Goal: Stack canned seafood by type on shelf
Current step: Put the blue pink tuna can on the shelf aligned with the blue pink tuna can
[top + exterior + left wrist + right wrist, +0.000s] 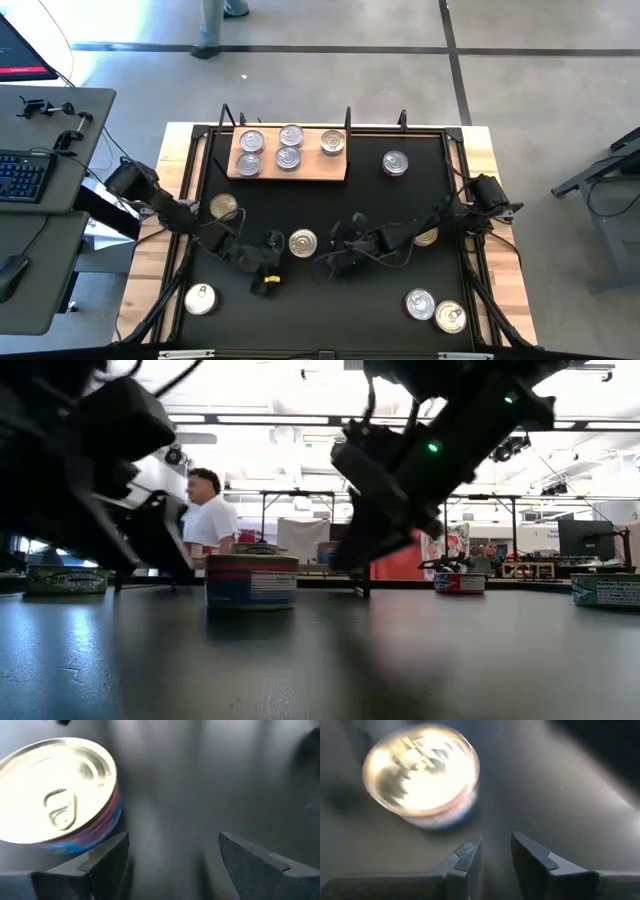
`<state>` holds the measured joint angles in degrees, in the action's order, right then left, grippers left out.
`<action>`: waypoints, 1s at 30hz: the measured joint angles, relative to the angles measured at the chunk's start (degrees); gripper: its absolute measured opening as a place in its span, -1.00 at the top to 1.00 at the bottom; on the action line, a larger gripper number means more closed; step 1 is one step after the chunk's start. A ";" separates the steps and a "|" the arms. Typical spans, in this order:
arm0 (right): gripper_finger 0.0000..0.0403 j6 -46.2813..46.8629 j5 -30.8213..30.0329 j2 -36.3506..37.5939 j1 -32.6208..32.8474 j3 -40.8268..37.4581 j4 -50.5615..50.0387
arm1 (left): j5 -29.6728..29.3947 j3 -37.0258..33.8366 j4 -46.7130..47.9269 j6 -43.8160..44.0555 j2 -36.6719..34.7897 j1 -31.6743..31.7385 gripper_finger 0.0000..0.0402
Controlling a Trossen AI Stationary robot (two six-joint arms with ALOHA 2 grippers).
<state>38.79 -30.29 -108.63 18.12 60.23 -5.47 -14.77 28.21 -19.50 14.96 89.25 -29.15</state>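
Silver-lidded tin (303, 242) at table-mat (400, 210) centre: label illegible. Left gripper (268, 270) open; right gripper (330, 262) nearly closed, empty.

arms: 2, dark, jointed | cables: black, along links | right arm (420, 460): green light | fingers (260, 865): dark, angular

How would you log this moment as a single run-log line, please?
left gripper: open, beside centre can | right gripper: empty, narrow gap, near same can | shelf: five cans
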 joint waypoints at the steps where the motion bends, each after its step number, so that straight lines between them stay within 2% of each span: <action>1: 0.53 -0.02 -0.26 0.12 0.25 -0.12 -1.30 | -2.24 0.83 3.05 0.18 -0.96 -0.90 -0.48; 4: 0.53 -3.02 -0.68 0.26 1.17 -0.09 0.03 | -10.37 3.08 9.61 -2.47 -3.26 -3.25 -0.48; 7: 0.53 -7.02 -2.94 -1.31 2.51 -0.07 5.66 | -16.00 3.58 11.12 -11.71 -3.81 -4.89 -0.48; 9: 0.53 -9.71 -5.90 -2.78 3.50 -0.13 10.47 | -15.87 3.71 9.72 -18.83 -3.13 -4.38 -0.48; 12: 0.53 -14.80 -7.01 -4.24 4.57 -0.07 18.33 | -15.85 3.33 9.10 -24.17 -1.56 -1.71 -0.48; 15: 0.53 -24.33 -5.78 -5.84 5.82 -0.07 24.56 | -15.07 3.34 7.79 -24.69 0.15 1.61 -0.48; 18: 0.53 -29.75 -5.59 -6.26 6.64 0.33 25.92 | -11.02 3.41 5.88 -22.88 2.20 4.22 -0.48; 22: 0.53 -27.19 -5.54 -6.93 5.50 0.48 25.44 | -6.64 4.23 2.86 -18.12 3.50 4.68 -0.48; 25: 0.53 -22.59 -7.00 -7.07 4.07 0.42 22.99 | -5.91 5.53 3.68 -16.79 2.91 2.65 -0.48; 28: 0.53 -18.60 -8.19 -6.98 2.53 0.57 20.70 | -7.05 7.04 3.26 -19.66 1.50 0.37 -0.48; 30: 0.53 -19.47 -10.22 -7.00 1.96 0.59 20.98 | -9.55 6.99 3.45 -21.89 0.72 -0.81 -0.48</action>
<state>19.32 -40.51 -115.63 20.09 60.81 15.51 -24.32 35.20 -16.05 -6.93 89.96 -29.96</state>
